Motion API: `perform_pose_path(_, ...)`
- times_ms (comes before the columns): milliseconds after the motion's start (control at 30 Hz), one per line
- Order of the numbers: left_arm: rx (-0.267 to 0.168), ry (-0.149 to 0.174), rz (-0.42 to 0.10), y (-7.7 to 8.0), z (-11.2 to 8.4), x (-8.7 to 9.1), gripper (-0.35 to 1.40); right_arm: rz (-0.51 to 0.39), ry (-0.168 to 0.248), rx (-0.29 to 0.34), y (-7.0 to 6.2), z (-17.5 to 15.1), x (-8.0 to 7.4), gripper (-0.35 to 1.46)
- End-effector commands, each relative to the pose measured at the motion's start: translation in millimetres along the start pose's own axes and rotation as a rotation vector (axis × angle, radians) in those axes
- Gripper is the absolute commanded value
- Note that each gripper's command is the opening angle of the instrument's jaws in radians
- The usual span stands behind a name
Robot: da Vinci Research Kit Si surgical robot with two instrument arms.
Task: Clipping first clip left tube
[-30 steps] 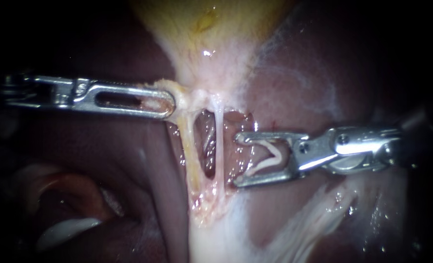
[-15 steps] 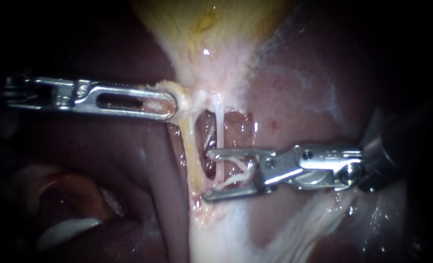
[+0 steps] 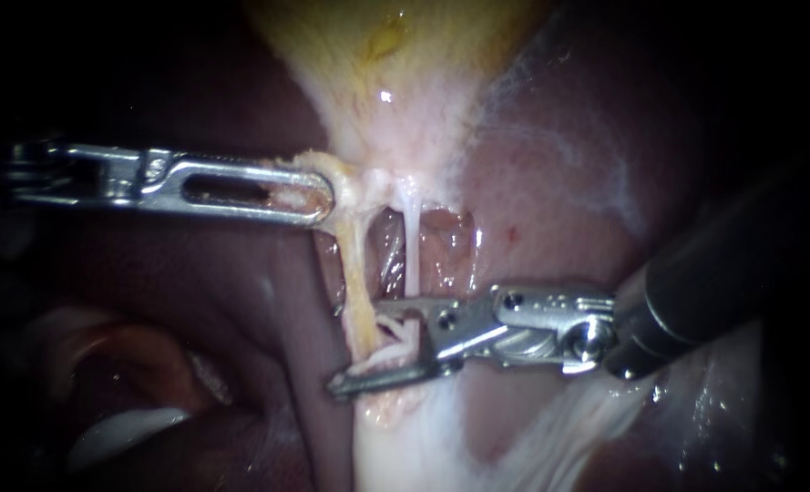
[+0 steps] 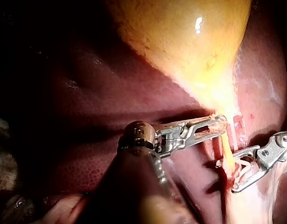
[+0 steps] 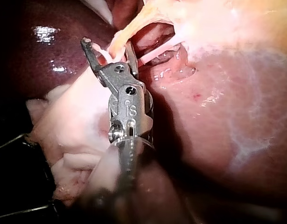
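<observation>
My left instrument point(image 3: 318, 196) comes in level from the left, its jaws shut on pale tissue at the gallbladder's point(image 3: 395, 55) neck; the left wrist view shows the same hold point(image 4: 215, 126). Two tubes run down from there: the yellowish left tube point(image 3: 357, 292) and the white right tube point(image 3: 412, 255). My right instrument point(image 3: 357, 355) reaches across both, jaws open with a white clip point(image 3: 391, 337) seated in them. The left tube lies between the jaws near their tips point(image 5: 107, 44). The right tube crosses deeper, partly hidden by the upper jaw.
Dark red liver point(image 3: 559, 182) surrounds the tubes on both sides. Pale fatty tissue point(image 3: 405, 446) spreads below the right instrument's jaws. A window of reddish tissue point(image 3: 441, 246) shows between and beside the tubes.
My right instrument has moved left and lower, from beside the right tube to straddling only the left tube with its tips past it. The left instrument has held still.
</observation>
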Motion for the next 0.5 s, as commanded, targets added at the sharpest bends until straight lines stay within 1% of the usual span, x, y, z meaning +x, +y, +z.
perform_pose_path(33,0.000,0.000,-0.001,0.0,0.0,0.0,-0.35,0.004,0.004,0.006,0.0,0.2,0.1,0.48)
perform_pose_path(133,0.000,-0.001,-0.001,0.0,0.2,0.0,-0.35,0.013,0.004,0.023,0.3,1.2,0.4,0.47)
perform_pose_path(233,0.000,-0.001,-0.001,0.0,0.2,0.0,-0.35,0.016,0.000,0.036,0.6,2.3,0.3,0.47)
perform_pose_path(367,0.001,0.000,-0.001,-0.1,0.3,-0.1,-0.35,0.026,-0.003,0.036,0.8,3.7,-0.2,0.47)
perform_pose_path(500,0.001,0.000,-0.001,-0.1,0.4,-0.1,-0.35,0.038,-0.007,0.041,0.9,4.4,-0.9,0.47)
